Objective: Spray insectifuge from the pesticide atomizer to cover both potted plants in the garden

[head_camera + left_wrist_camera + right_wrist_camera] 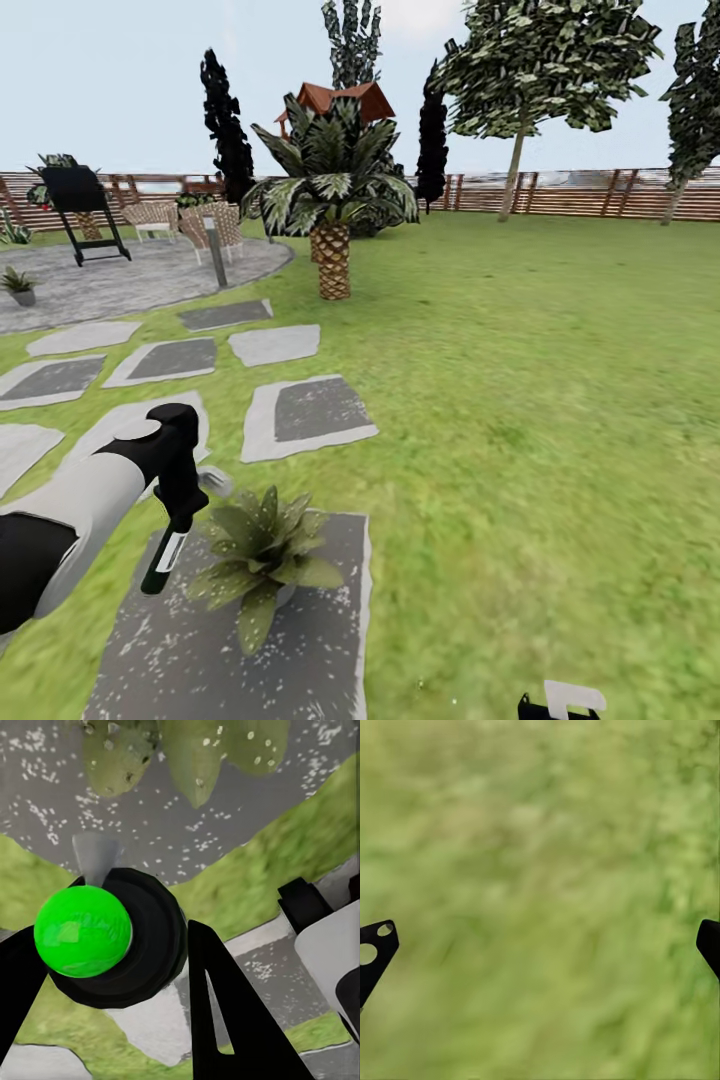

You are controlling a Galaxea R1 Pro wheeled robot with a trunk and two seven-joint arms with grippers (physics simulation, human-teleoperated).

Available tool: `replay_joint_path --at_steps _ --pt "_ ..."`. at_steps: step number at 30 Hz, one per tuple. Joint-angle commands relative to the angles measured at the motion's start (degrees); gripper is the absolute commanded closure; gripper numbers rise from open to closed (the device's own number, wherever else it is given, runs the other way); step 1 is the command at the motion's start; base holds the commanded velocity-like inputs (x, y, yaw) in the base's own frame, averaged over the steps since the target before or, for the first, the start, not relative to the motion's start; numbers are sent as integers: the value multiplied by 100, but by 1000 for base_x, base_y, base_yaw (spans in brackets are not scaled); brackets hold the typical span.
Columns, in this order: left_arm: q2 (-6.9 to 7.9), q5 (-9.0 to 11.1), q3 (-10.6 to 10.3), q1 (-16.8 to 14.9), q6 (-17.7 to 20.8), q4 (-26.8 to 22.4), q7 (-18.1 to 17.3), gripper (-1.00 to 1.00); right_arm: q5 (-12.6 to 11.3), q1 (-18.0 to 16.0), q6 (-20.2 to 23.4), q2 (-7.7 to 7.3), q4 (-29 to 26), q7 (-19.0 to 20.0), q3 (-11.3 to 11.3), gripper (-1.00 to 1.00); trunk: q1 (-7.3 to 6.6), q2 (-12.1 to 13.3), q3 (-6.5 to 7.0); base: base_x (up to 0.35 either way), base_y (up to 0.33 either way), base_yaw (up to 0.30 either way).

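left gripper [178,500] is clamped on the pesticide atomizer [166,556], which hangs tilted below the fingers, dark body with a pale stripe, its grey head by the gripper and just beside the leaves. in the left wrist view the atomizer [105,937] shows end on, a bright green round end inside a dark ring, black fingers [225,1020] either side. left arm [80,500] reaches in from the lower left, white forearm, black wrist bent down. one potted plant [262,560] sits on a grey stepping stone [300,650] right next to the atomizer; its leaves [187,750] lie beyond the bottle. second potted plant [18,285] is well apart on the round patio [130,280]. right gripper [540,945] has its fingertips spread wide over blurred lawn [550,400], nothing between them. no readable writing or labels anywhere.
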Motion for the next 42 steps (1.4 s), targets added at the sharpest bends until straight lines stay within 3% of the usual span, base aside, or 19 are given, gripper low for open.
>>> replay_joint_path --at_steps 1,15,16,19,21,30,42 --pt "1 -46 -11 -2 60 -9 -54 100 57 -5 -25 -1 11 -17 -48 -100 2 -2 -6 274 -163 0" --pt "38 -64 -195 1 60 -9 -54 100 58 -5 -30 8 11 -17 -48 -100 2 -2 -6 93 -211 201" --pt "43 -116 -196 4 60 -6 -54 100 58 -5 -30 8 11 -17 -48 -100 2 -2 -6 1 -26 278" --pt "60 -556 -179 9 92 -1 -54 100 58 -5 -30 8 11 -17 -48 -100 2 -2 -6 0 -8 215" --pt "45 -685 -173 10 114 0 -54 100 58 -4 -30 3 11 -17 -48 -100 2 -2 -6 0 -1 37" --pt "19 -713 -146 10 128 -9 -54 100 58 -5 -29 6 11 -17 -48 -100 2 -2 -6 61 -156 6" --pt "10 -706 -137 133 135 -5 -54 100 58 -5 -29 8 11 -17 -48 -100 2 -2 -6 94 -260 249"
